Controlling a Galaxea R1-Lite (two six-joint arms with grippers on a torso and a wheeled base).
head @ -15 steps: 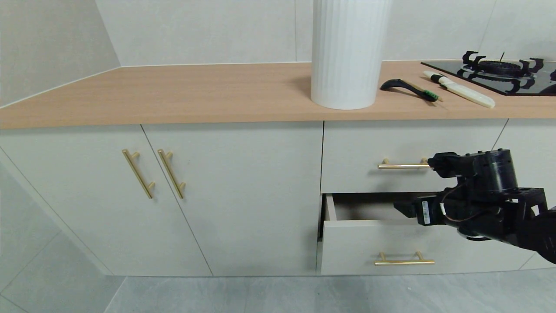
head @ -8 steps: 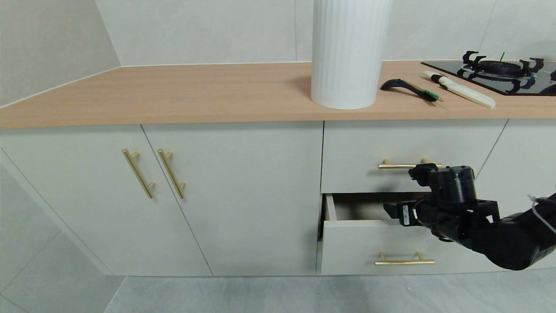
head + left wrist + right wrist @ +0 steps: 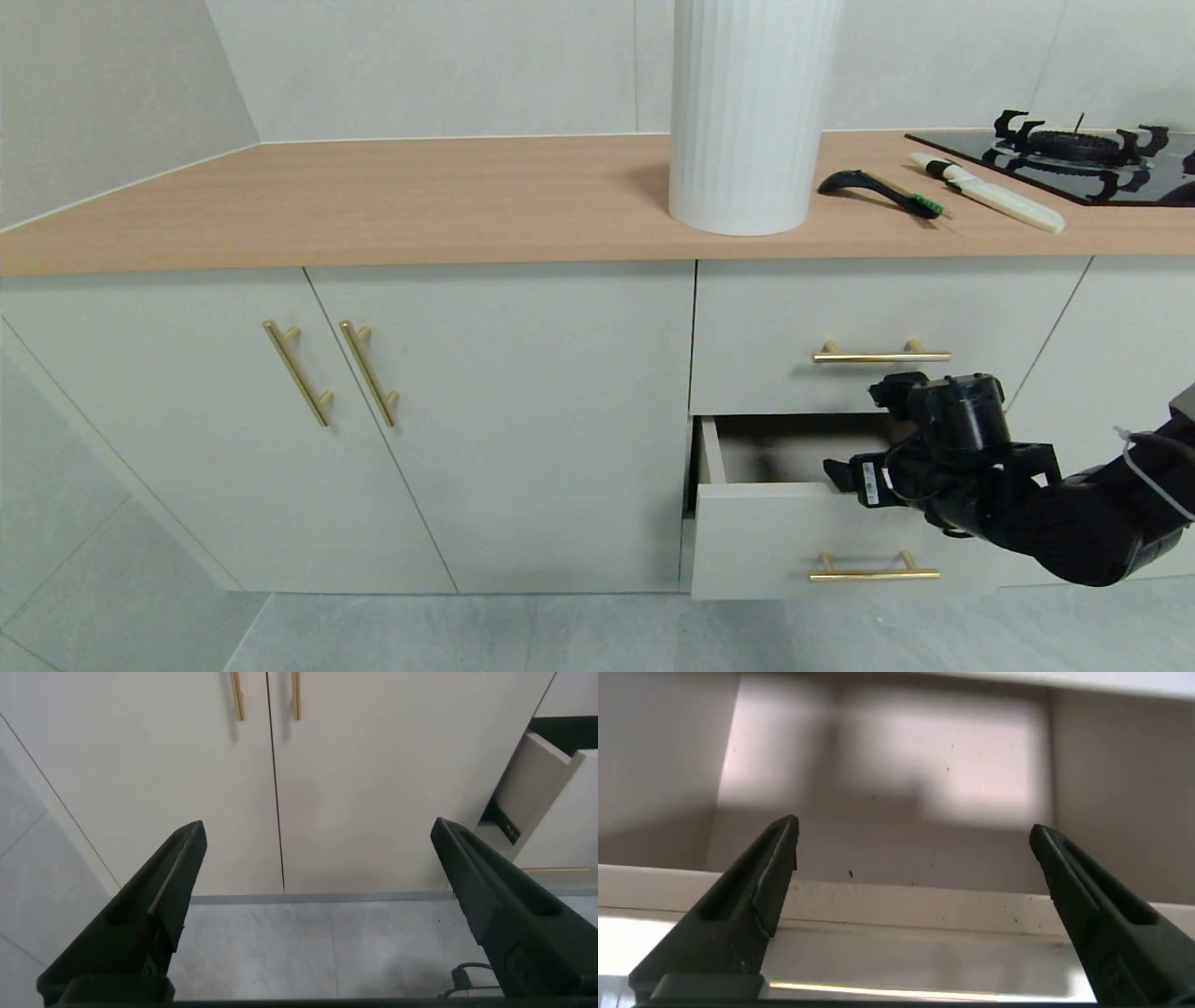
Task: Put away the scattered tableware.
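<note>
Two utensils lie on the wooden counter: a black-handled tool with a green tip (image 3: pixel 882 191) and a white knife (image 3: pixel 990 193) to its right. Below them the lower drawer (image 3: pixel 766 541) stands partly pulled out, and the part of its inside that I can see holds nothing. My right gripper (image 3: pixel 843 471) is at the top edge of the drawer front, open. In the right wrist view it (image 3: pixel 913 831) looks over that edge (image 3: pixel 906 910) into the drawer. My left gripper (image 3: pixel 318 835) hangs open, low in front of the cabinet doors (image 3: pixel 374 775), holding nothing.
A tall white ribbed cylinder (image 3: pixel 747 112) stands on the counter left of the utensils. A black gas hob (image 3: pixel 1074 154) sits at the far right. The upper drawer (image 3: pixel 878 327) is closed. Two cabinet doors with gold handles (image 3: pixel 327 373) are on the left, above the grey tile floor (image 3: pixel 560 635).
My right arm has moved left and down to the lower drawer's front edge. The drawer has slid out a little farther.
</note>
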